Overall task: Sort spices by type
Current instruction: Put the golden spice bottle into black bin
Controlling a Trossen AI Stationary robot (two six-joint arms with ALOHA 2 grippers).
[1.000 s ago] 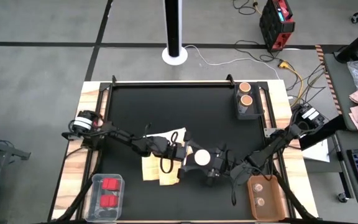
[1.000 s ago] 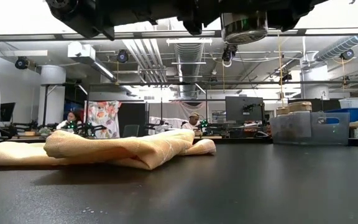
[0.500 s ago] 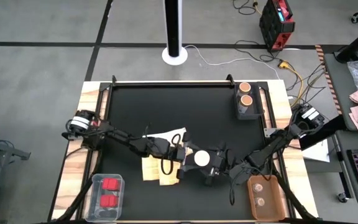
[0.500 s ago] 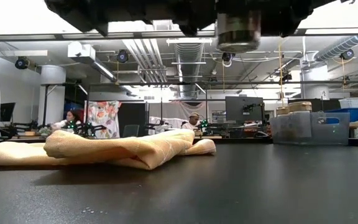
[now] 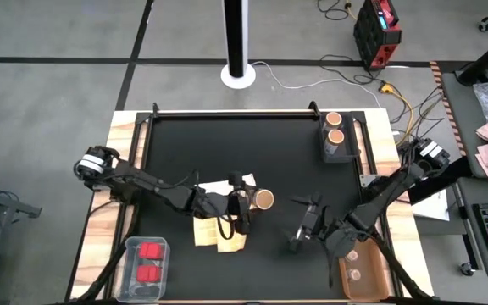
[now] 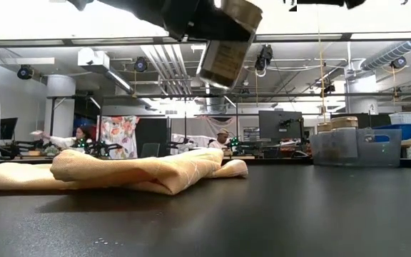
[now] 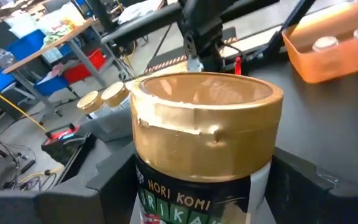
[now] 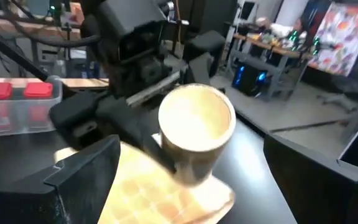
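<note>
My left gripper (image 5: 255,203) is shut on a short round jar (image 5: 263,200) with a tan-gold lid. It holds the jar in the air over the folded yellow cloth (image 5: 219,230) at mid-table. The low view shows the jar (image 6: 223,44) high up and tilted. My right gripper (image 5: 303,227) is open and stands apart to the jar's right. Its wrist view looks at the lid (image 8: 196,118) between wide-spread fingers. My left gripper pinches the jar between its two fingers (image 7: 114,180), one on each side of the labelled body (image 7: 197,199) just below the lid (image 7: 207,106). The fingers come roughly level from the table's left. The jar is lifted clear of the cloth and tilted.
A clear bin (image 5: 346,151) by the far right edge holds two tan-topped jars. A clear bin (image 5: 130,251) at the near left holds two red blocks. An orange tray (image 5: 343,254) at the near right holds two pale round ones. The black mat (image 5: 227,144) between them is bare but for the folded yellow cloth.
Both grippers met at the jar near mid-table. My right gripper has since drawn back from it toward the table's right and near edge. My left gripper has carried the jar a little toward the left and far side, and the jar has tipped from upright to tilted.
</note>
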